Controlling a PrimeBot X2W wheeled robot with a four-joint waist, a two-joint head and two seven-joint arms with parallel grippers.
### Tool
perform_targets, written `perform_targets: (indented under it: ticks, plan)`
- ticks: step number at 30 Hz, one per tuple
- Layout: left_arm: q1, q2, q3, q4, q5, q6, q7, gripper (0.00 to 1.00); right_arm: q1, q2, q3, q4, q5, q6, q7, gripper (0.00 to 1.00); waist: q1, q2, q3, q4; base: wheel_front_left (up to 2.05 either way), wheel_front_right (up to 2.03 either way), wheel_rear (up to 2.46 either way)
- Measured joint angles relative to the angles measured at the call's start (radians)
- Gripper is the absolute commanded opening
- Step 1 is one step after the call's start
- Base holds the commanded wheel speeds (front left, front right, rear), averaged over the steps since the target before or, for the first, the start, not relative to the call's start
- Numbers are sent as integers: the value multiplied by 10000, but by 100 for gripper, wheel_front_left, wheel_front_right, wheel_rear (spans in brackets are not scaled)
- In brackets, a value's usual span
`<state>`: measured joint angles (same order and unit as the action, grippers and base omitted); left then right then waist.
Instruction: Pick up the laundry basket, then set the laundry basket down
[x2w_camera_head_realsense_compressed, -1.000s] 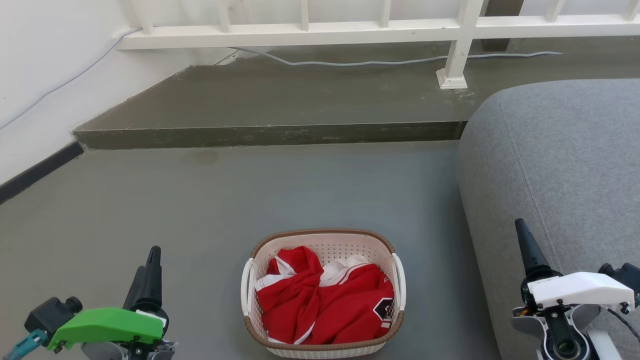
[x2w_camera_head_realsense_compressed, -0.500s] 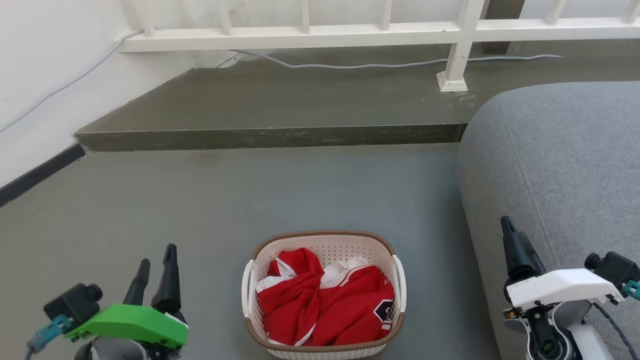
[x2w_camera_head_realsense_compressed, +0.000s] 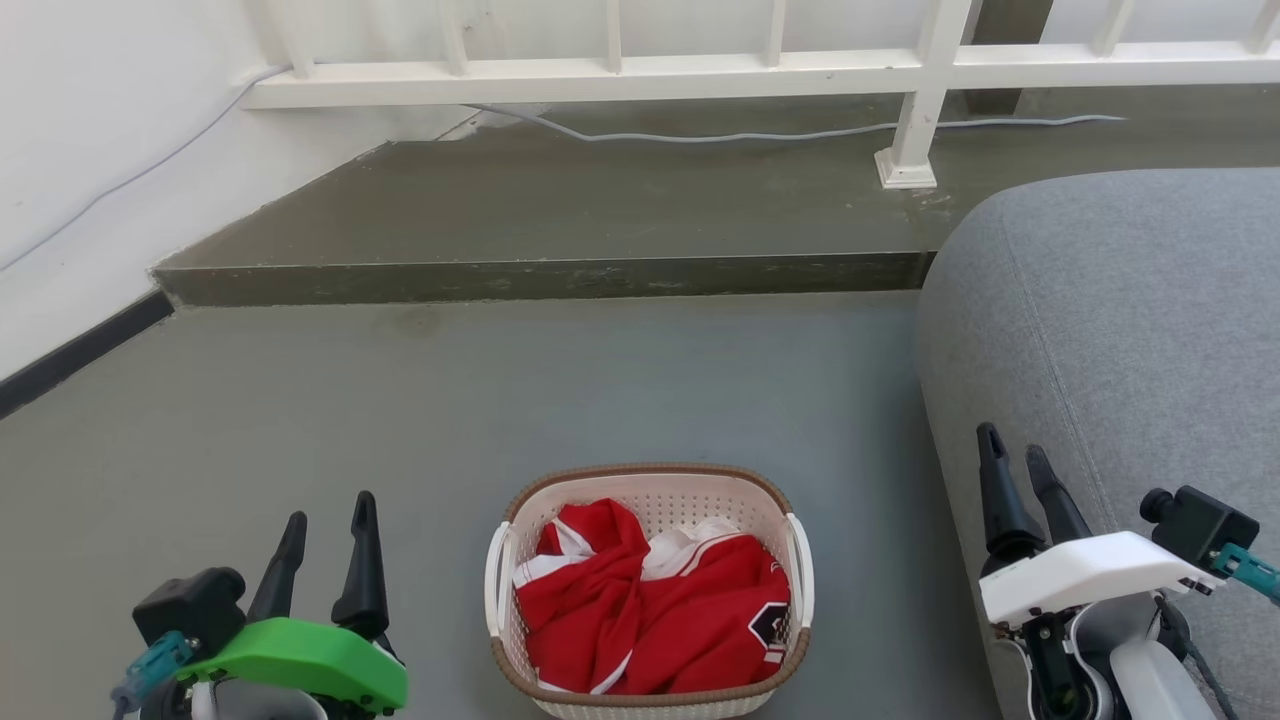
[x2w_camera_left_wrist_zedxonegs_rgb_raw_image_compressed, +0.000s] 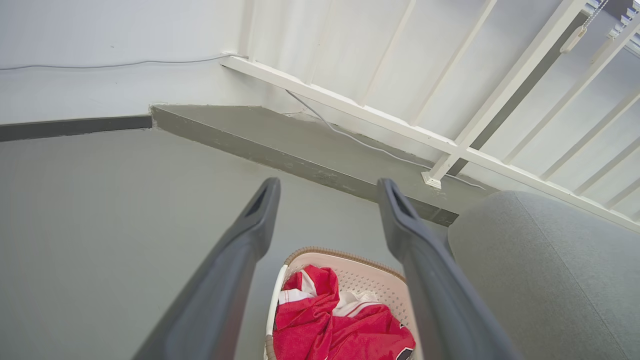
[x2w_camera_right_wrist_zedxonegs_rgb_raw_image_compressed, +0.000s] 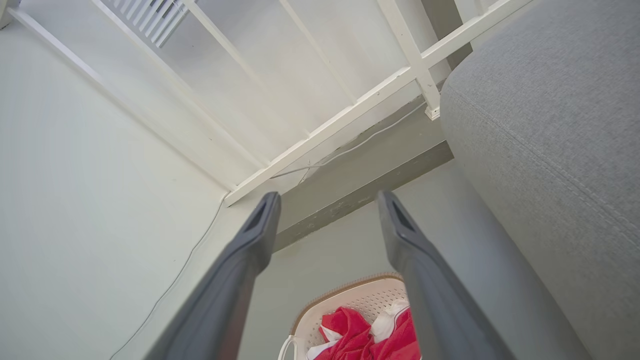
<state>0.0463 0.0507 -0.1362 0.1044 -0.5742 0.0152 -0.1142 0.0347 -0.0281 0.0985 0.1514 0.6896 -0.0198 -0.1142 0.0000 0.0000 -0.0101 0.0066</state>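
- Cream-white perforated plastic laundry basket (x2w_camera_head_realsense_compressed: 655, 497), brown-rimmed, sits on the floor (x2w_camera_head_realsense_compressed: 600, 380) between both grippers, handles (x2w_camera_head_realsense_compressed: 492, 580) facing left and right.
- Jaws of the left gripper (x2w_camera_head_realsense_compressed: 330, 512) and right gripper (x2w_camera_head_realsense_compressed: 1012, 442) stand parted, empty; the left seems slightly nearer.

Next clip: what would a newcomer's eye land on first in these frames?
The bright red-and-white clothing heaped in the laundry basket stands out first, low in the middle of the head view on the grey floor. On either side of the basket, not touching it, are the green-capped left gripper at lower left and the right gripper at lower right, both open. A big grey sofa bulks along the right side.
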Motion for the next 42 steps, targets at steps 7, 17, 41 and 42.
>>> perform_targets:
  ticks: [7,17,41,42]
  plan:
    - [164,4,-263,-171,1093,203,-244,100,145,-21,236,-221,-1012,-174,-221,100,0,0,-11,7,0,0,0]
    - [199,33,-506,-485,2529,424,-600,100,166,-38,499,-525,-2372,-435,-568,100,0,0,-15,14,0,0,0]
    - [411,38,-918,-1070,5329,917,-1377,100,361,-100,1124,-1227,-5239,-980,-1367,100,0,0,81,36,0,0,0]
    - [412,38,-930,-1060,5350,917,-1377,100,361,-104,1129,-1233,-5239,-980,-1377,100,0,0,86,36,0,0,0]
